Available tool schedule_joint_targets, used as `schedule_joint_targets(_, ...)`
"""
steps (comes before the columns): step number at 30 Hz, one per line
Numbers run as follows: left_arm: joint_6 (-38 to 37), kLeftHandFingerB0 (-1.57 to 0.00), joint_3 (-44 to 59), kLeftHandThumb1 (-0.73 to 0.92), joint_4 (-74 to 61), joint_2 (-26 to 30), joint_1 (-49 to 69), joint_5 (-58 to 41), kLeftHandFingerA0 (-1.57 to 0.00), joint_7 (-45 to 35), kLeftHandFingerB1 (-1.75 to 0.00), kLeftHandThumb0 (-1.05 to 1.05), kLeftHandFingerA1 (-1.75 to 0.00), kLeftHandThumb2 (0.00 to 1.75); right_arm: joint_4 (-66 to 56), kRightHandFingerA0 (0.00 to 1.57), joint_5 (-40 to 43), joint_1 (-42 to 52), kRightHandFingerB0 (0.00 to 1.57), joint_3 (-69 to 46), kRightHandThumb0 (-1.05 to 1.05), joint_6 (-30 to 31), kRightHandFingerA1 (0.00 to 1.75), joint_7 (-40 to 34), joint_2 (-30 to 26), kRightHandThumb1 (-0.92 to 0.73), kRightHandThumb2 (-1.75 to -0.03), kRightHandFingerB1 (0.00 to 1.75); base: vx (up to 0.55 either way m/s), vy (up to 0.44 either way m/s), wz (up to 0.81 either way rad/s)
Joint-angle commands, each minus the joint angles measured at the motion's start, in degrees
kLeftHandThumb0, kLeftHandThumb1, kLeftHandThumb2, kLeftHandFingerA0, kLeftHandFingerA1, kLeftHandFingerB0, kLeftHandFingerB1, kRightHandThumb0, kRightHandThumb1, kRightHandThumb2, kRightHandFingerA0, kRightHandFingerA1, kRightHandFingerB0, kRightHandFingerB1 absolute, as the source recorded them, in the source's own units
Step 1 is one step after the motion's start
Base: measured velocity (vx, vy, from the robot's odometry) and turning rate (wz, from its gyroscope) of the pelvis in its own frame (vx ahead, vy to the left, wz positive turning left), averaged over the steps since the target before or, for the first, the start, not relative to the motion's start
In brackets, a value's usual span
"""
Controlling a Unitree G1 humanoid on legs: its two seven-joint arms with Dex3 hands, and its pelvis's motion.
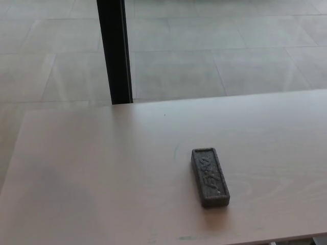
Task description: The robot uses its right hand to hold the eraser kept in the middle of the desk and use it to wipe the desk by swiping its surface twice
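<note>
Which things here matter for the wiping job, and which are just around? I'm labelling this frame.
Belongs to the job:
- eraser, dark, lying flat, untouched
- desk, its pale surface to be wiped

Just around:
- black post behind the desk
- tiled floor

Neither robot hand is in view.

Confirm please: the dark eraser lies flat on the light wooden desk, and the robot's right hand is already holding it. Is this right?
Not quite. The dark eraser does lie flat on the light wooden desk, but no hand holds it; the head view shows no robot hand.
</note>
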Motion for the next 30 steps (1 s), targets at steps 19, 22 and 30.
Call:
schedule_joint_targets(19, -1.1, -0.65, 6.8, 0.59, 0.4, 0.7, -3.4, -4.4, -0.67, 7.8, -0.67, -0.51, -1.03, 0.57, -17.9, 1.27, 4.0, -52.4, 0.93, 6.1, -0.24, 9.4, 1.43, -6.2, -5.0, -0.57, -1.13, 1.21, 0.00, 0.000, 0.00)
schedule_joint_targets(22, -0.2, -0.63, 7.2, 0.61, -1.3, 0.0, -2.7, -4.7, -0.64, 8.2, -0.69, -0.51, -1.13, 0.58, -21.4, 1.23, 6.4, -54.6, 0.98, 10.1, -0.20, 10.3, 1.40, -2.3, -1.4, -0.49, -1.20, 1.24, 0.00, 0.000, 0.00)
schedule_joint_targets(30, -0.1, -0.64, 7.0, 0.60, -0.9, 0.6, -2.6, -4.4, -0.63, 8.5, -0.66, -0.49, -0.96, 0.57, -27.3, 1.25, 7.9, -55.4, 0.92, 24.1, -0.16, 17.3, 1.43, 3.3, 9.8, -0.53, -1.19, 1.22, 0.00, 0.000, 0.00)
